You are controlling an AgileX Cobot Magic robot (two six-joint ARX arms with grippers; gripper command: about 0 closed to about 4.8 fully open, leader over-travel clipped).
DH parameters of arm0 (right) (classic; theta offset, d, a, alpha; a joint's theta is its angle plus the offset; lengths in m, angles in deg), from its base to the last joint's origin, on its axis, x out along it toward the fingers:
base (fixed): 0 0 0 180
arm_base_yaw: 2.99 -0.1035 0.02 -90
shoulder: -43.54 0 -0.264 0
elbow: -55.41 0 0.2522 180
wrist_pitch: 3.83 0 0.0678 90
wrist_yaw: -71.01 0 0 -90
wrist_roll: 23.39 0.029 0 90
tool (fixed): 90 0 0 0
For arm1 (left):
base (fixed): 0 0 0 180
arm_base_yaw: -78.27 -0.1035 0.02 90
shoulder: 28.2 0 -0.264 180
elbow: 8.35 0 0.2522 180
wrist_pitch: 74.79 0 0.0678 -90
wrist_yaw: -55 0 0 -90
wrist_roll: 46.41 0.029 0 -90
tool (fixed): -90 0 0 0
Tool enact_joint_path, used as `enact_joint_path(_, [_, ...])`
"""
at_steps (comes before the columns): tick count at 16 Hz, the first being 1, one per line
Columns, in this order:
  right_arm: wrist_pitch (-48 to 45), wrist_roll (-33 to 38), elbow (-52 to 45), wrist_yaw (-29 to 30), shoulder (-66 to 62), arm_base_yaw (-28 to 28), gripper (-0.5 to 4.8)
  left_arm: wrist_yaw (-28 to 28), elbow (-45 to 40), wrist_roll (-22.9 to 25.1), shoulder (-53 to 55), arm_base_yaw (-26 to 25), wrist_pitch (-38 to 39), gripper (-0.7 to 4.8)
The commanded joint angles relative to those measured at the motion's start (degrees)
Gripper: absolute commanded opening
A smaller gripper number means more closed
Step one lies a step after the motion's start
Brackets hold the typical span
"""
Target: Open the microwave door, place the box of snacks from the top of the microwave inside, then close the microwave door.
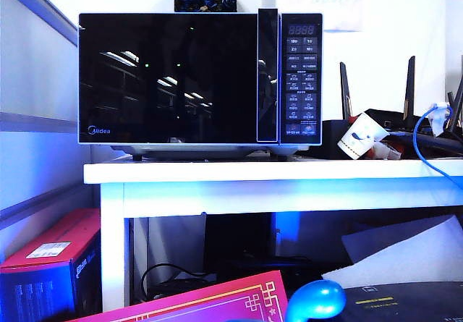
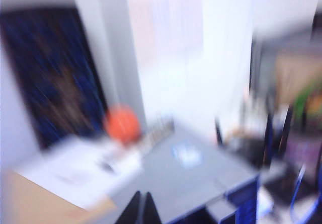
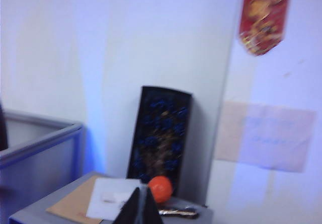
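The left end effector (image 2: 142,211) shows only as two dark fingertips that look pressed together with nothing between them. Its wrist view is badly smeared, so aiming from that picture would be guesswork. Neither arm appears in the exterior view. There the microwave (image 1: 195,149) sits on the white worktop (image 1: 289,171) with the microwave door (image 1: 166,76) fully shut, so I judge the first step is not yet done. The glossy glass gives no purchase; the only place to pull is the narrow handle strip (image 1: 268,76). A closed tip would likely skate off it, or stray onto the button panel (image 1: 300,76) just beside it and press a key. A hard tug could also drag the whole oven on its small feet toward the worktop edge. On top, seen from the right wrist, the box of snacks (image 3: 114,198) looks to be the dark carton of blue-wrapped items standing at the back. An orange ball (image 3: 160,189) sits just beside it and some pale flat paper lies near the front. A careless reach could roll the ball off or topple the carton. The right end effector (image 3: 141,209) is held up in front of that top surface, closed and empty, so it must open before any grasp. Further right, a paper cup (image 1: 359,135) and a blue cable (image 1: 419,145) could snag the right arm.
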Motion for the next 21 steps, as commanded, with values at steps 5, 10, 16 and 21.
enact_joint_path(5, [21.66, -2.21, -0.02, 1.99, 12.52, -0.07, -0.01, -7.13, 0.02, -0.2, -37.94, -0.02, 35.23, -0.06])
enact_joint_path(10, [24.3, -1.31, -16.57, 1.97, 27.67, 0.0, -0.01, -7.78, -0.35, -0.2, -54.27, -0.07, 52.87, -0.06])
enact_joint_path(16, [-6.99, 2.91, -70.82, 2.78, 60.24, -0.02, -0.01, -7.69, -24.2, -1.57, -69.42, -0.07, 53.02, -0.06])
enact_joint_path(21, [-18.75, 9.44, -97.18, 2.86, 72.72, -0.02, -0.01, -1.42, -62.29, -5.07, -82.38, -0.07, 27.93, -0.05])
